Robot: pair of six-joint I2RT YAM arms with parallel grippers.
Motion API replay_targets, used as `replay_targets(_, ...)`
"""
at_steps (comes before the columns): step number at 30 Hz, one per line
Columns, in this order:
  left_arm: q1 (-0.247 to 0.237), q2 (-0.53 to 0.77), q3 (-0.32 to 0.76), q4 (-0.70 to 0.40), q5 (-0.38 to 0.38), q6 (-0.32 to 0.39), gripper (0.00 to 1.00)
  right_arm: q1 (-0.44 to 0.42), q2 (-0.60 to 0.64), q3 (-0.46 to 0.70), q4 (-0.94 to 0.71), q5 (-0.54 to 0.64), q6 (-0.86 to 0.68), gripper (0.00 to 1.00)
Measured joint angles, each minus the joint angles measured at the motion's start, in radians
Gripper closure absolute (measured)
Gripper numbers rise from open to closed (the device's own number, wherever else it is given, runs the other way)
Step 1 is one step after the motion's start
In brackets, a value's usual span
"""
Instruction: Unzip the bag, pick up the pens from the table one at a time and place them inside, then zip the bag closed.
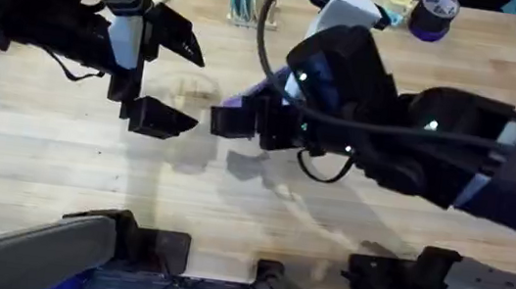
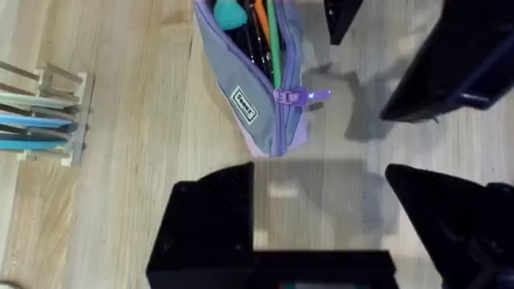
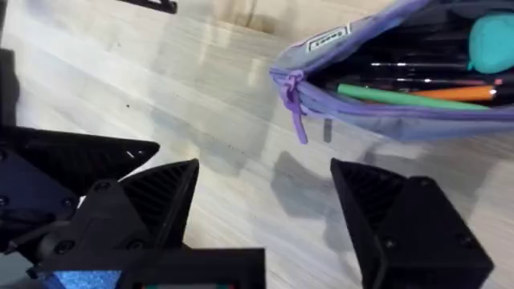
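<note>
The left gripper (image 1: 161,78) hangs over the left middle of the light wooden plank table (image 1: 32,137) with its black fingers spread wide and nothing between them; its arm rises close under the overhead camera, dark and bulky. In the left wrist view these fingers (image 2: 205,217) hover above bare wood just short of the pouch's zipper end.

The right gripper (image 1: 241,121) is also open and empty, its arm reaching in from the lower right across the middle, a black cable looping over it. In the right wrist view its fingers (image 3: 152,197) stand apart over the wood beside the lavender-purple soft fabric pouch (image 3: 385,80).

The pouch (image 2: 257,88) lies on the table, unzipped, its purple zipper pull (image 2: 293,96) near one end. A green pen (image 3: 401,96) and an orange pen (image 3: 466,93) lie inside, with a teal object (image 3: 490,40).
</note>
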Motion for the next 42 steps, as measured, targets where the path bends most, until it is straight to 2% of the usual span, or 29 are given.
replay_targets(6,0.000,0.000,0.000,0.000,0.000,0.000,0.006,0.056,0.000,0.000,0.015,0.104,0.029,0.004)
replay_targets(14,0.000,0.000,0.000,0.000,0.000,0.000,0.006,0.062,0.008,0.000,0.064,0.151,0.043,0.004)
replay_targets(29,0.000,0.000,0.000,0.000,0.000,0.000,0.006,0.030,0.178,0.001,0.230,0.184,0.043,0.016)
replay_targets(32,0.000,0.000,0.000,0.000,0.000,0.000,0.006,0.023,0.200,0.001,0.247,0.185,0.043,0.097)
replay_targets(33,0.000,0.000,0.000,0.000,0.000,0.000,0.007,0.018,0.217,0.001,0.257,0.185,0.043,0.212)
replay_targets(42,0.000,0.000,0.000,0.000,0.000,0.000,0.008,-0.012,0.224,0.001,0.257,0.188,0.044,0.571)
